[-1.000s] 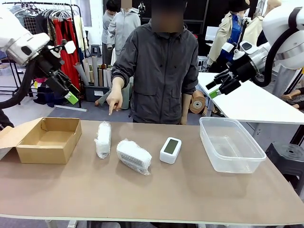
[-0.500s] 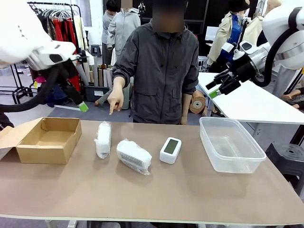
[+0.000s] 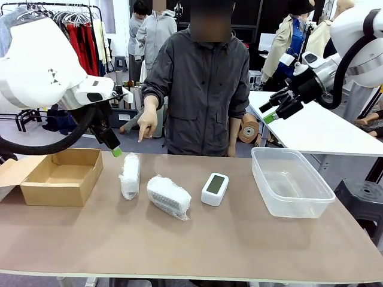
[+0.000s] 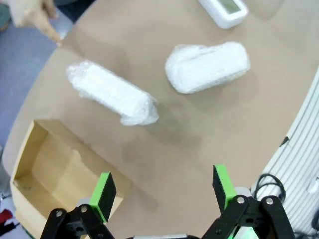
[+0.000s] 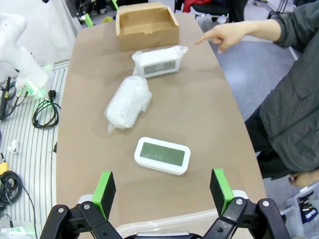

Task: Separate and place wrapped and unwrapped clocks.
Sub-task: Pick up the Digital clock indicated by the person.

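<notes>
Plainly, the left gripper [image 3: 113, 147] hung with jaws spread and empty near the far end of the wrapped bundle [image 3: 130, 175], which lay on the table [image 3: 239, 239] beside the cardboard box [image 3: 60, 176]. A good grasp would likely straddle its narrow width at mid-length, squeezing gently.

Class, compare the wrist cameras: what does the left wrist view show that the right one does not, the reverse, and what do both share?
Left wrist view adds a close look at the open left gripper above the table beside the cardboard box. Right wrist view adds the open right gripper, the clear tub's rim, the bare clock's whole screen and a grey sleeve. Both share the box, the wrapped clock nearest it, the other wrapped clock, the bare clock and the person's pointing hand.
</notes>
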Controlling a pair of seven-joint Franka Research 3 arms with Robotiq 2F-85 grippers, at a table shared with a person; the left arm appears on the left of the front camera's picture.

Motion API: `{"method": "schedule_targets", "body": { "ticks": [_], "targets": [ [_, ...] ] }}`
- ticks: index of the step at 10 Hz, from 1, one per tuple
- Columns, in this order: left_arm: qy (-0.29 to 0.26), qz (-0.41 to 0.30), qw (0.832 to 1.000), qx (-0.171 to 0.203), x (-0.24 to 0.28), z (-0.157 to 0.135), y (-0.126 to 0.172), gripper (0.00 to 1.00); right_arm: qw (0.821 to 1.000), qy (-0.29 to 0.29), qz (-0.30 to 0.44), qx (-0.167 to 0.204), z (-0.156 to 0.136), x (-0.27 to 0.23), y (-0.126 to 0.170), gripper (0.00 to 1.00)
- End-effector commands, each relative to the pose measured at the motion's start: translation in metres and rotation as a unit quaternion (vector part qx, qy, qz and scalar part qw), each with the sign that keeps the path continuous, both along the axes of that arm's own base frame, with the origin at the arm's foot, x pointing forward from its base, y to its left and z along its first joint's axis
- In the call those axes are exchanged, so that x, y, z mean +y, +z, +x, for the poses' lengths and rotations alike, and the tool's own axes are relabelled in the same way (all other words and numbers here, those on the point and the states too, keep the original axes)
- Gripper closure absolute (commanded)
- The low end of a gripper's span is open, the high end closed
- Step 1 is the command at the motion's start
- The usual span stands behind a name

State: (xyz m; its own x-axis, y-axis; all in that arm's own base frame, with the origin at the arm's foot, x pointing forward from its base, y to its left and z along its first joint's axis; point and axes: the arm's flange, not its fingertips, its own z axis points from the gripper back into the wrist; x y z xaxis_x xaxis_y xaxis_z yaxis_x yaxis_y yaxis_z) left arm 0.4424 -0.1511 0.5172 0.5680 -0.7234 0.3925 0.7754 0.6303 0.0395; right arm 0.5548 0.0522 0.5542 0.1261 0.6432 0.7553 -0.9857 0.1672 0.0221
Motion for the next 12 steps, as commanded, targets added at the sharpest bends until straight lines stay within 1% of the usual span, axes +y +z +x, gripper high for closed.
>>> {"method": "schedule_targets", "body": {
  "ticks": [1, 5, 6, 7, 8, 9, 10, 12],
  "targets": [
    [0.020, 0.004, 1.000, -0.005, 0.004, -0.001, 0.005, 0.00, 1.000, -0.001, -0.001, -0.003, 0.000, 0.001, 0.001, 0.00],
    [0.020, 0.004, 1.000, -0.005, 0.004, -0.001, 0.005, 0.00, 1.000, -0.001, -0.001, -0.003, 0.000, 0.001, 0.001, 0.00],
    [0.008, -0.002, 1.000, -0.001, 0.003, 0.001, 0.002, 0.00, 1.000, -0.001, -0.001, -0.003, 0.000, 0.001, 0.001, 0.00],
    [0.115, 0.031, 0.993, 0.026, -0.011, 0.005, 0.004, 0.00, 1.000, -0.001, -0.001, -0.003, 0.000, 0.001, 0.001, 0.00],
    [0.190, 0.080, 0.978, 0.038, -0.025, 0.008, -0.002, 0.00, 1.000, -0.001, -0.001, -0.003, 0.000, 0.001, 0.001, 0.00],
    [0.230, 0.102, 0.967, 0.042, -0.035, 0.014, -0.008, 0.00, 1.000, -0.001, -0.001, -0.003, 0.000, 0.001, 0.001, 0.00],
    [0.266, 0.101, 0.957, 0.060, -0.044, 0.022, -0.014, 0.00, 1.000, -0.001, -0.001, -0.003, 0.000, 0.001, 0.001, 0.00],
    [0.346, 0.072, 0.929, 0.108, -0.061, 0.039, -0.032, 0.00, 1.000, -0.001, -0.001, -0.003, 0.000, 0.001, 0.001, 0.00]
  ]
}}
